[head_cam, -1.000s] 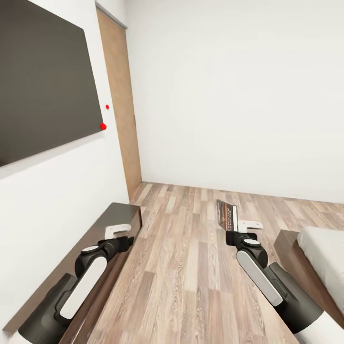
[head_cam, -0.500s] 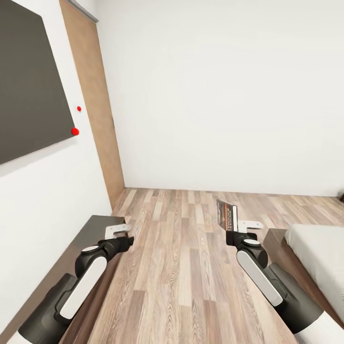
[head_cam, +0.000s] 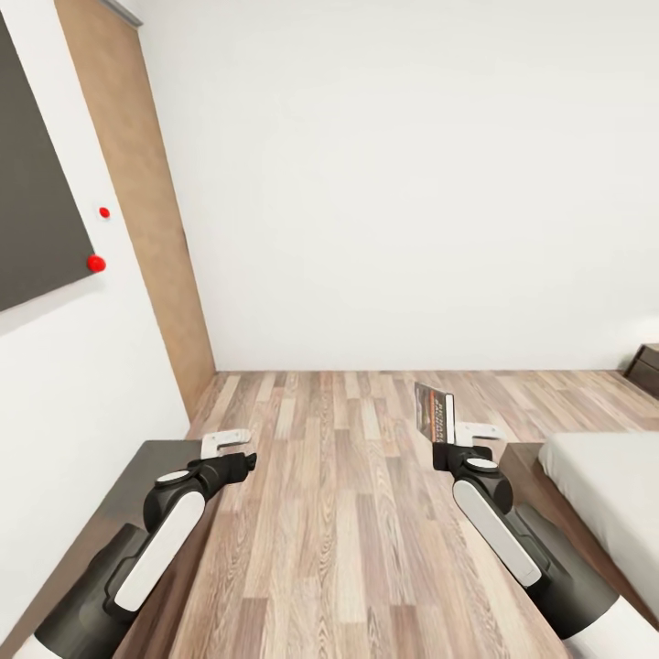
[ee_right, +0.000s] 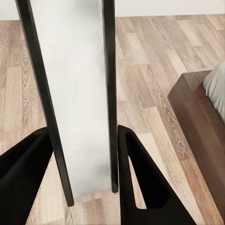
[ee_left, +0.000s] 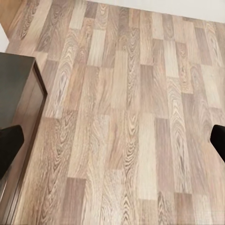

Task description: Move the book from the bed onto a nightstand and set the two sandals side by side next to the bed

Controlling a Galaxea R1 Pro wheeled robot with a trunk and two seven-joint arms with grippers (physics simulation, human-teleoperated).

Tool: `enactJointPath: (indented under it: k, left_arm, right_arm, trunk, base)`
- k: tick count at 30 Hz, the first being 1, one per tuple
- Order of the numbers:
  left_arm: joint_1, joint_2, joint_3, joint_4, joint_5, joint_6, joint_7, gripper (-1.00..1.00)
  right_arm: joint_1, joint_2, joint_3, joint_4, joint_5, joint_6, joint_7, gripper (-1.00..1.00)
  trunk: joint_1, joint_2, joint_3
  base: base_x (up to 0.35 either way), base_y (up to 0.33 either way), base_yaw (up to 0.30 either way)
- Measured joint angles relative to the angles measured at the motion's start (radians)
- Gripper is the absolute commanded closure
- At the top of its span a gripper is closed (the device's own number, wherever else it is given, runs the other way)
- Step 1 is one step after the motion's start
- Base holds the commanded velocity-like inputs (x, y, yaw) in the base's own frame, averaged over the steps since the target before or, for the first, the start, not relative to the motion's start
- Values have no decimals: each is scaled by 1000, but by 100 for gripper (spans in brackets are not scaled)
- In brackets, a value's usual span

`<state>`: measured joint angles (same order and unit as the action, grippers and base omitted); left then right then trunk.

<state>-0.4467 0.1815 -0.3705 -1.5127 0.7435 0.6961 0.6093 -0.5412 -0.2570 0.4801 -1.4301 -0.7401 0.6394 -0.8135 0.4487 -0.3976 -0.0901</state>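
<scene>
My right gripper is shut on the book, which stands upright above the wooden floor, its orange and black print facing the head camera. In the right wrist view the book's pale edge runs between the two black fingers. The bed, with its dark frame and pale mattress, lies at the lower right, just right of that arm. A nightstand peeks in at the far right edge by the wall. My left gripper hangs open over the floor, its fingertips wide apart.
A long dark low sideboard runs along the left wall under my left arm. Above it hangs a dark panel with red dots beside it, and a brown door follows. A white wall closes the far side beyond the plank floor.
The whole view has swung to the right: door and dark panel slid left, more of the bed came in and the nightstand appeared. Both arms hold the same pose, book still gripped.
</scene>
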Motion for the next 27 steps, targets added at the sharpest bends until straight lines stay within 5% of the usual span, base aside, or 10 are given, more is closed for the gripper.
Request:
enactJointPath:
  k: [8, 15, 20, 26, 27]
  left_arm:
    - [0, -3, -12, 35, 1, -6, 0, -100]
    - [0, -18, -111, 283, -7, -96, 0, -100]
    - [0, -43, -260, 594, -1, -348, 2, -100]
    - [0, -104, -299, 869, 3, -618, 2, -100]
    - [0, -128, -301, 970, -2, -695, 2, -100]
  right_arm:
    - [0, -1, 0, -1, 1, 0, 1, 100]
    - [0, -1, 1, -3, 0, 1, 1, 100]
    - [0, 0, 3, -2, 1, 2, 0, 100]
    - [0, 0, 3, -2, -1, 3, 0, 100]
    - [0, 0, 3, -2, 1, 3, 0, 100]
  trunk:
    - [0, 0, 0]
    - [0, 0, 0]
    - [0, 0, 0]
    - [1, 0, 0]
    - [1, 0, 0]
  base:
    - [335, 135, -108]
    - [311, 137, -236]
    - [173, 70, -249]
    - [33, 13, -251]
    - [8, 3, -251]
